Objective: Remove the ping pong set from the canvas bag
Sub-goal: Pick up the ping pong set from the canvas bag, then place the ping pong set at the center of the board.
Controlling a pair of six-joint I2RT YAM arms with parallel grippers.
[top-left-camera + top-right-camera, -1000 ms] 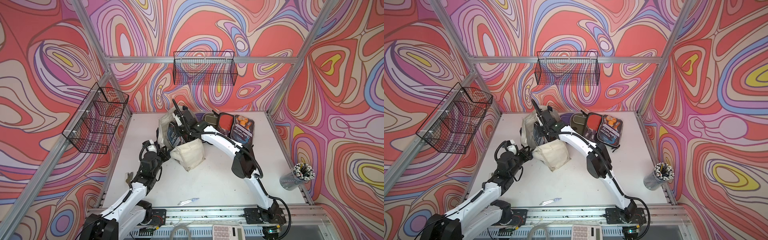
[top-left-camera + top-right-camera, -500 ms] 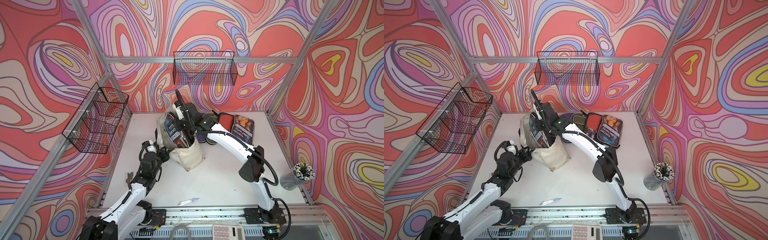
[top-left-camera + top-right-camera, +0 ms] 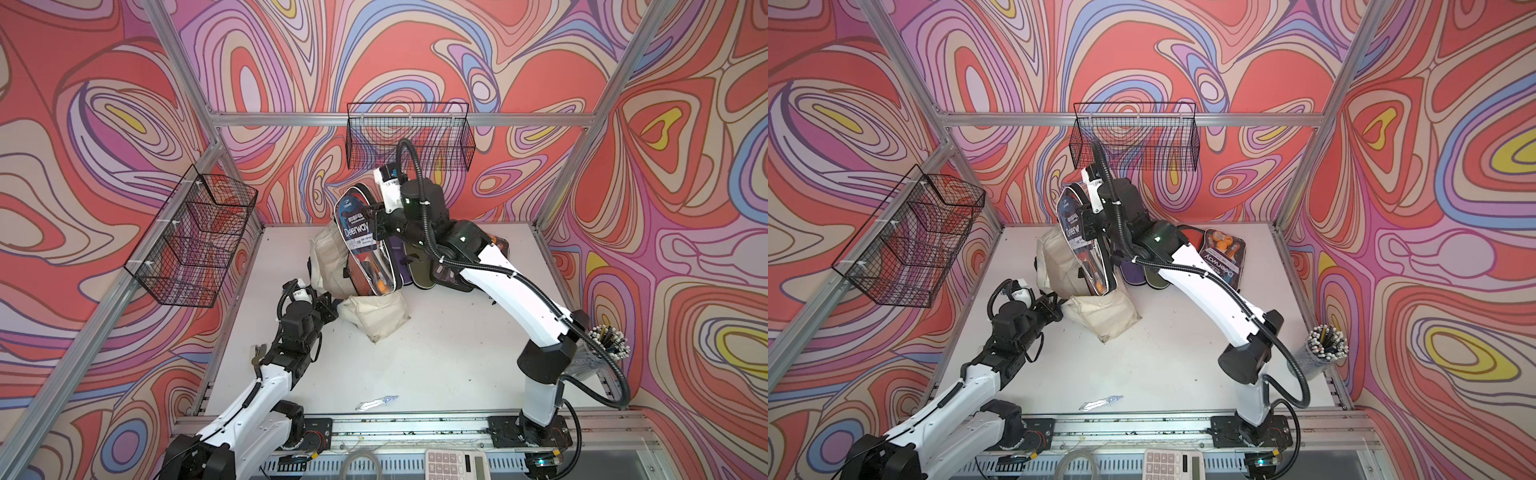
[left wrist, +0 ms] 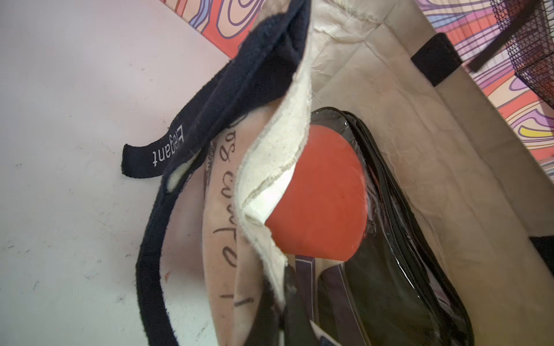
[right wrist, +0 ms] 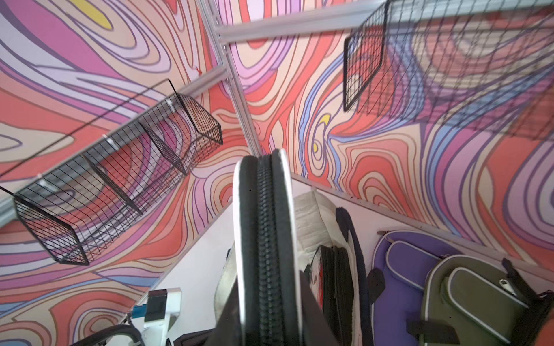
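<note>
Half out: right gripper (image 3: 376, 214) clamps the set (image 3: 360, 249) by its upper edge, lower end seemingly inside the bag (image 3: 376, 322) mouth.
Left gripper (image 3: 331, 304) pinches bag cloth, pinning it; next call: lift higher, clear the rim, then swing aside.

In both top views the lower end of the ping pong set (image 3: 360, 245) is visible next to a fold of the canvas bag (image 3: 376, 318), and you cannot see the fingertips of the left end effector (image 3: 331, 309) where it meets that cloth. The calculator (image 3: 457, 466) is cut off by the bottom edge. In the right wrist view the wire basket (image 5: 449, 75) at upper right is blurred, and the green case (image 5: 479, 302) runs off the lower right corner.
</note>
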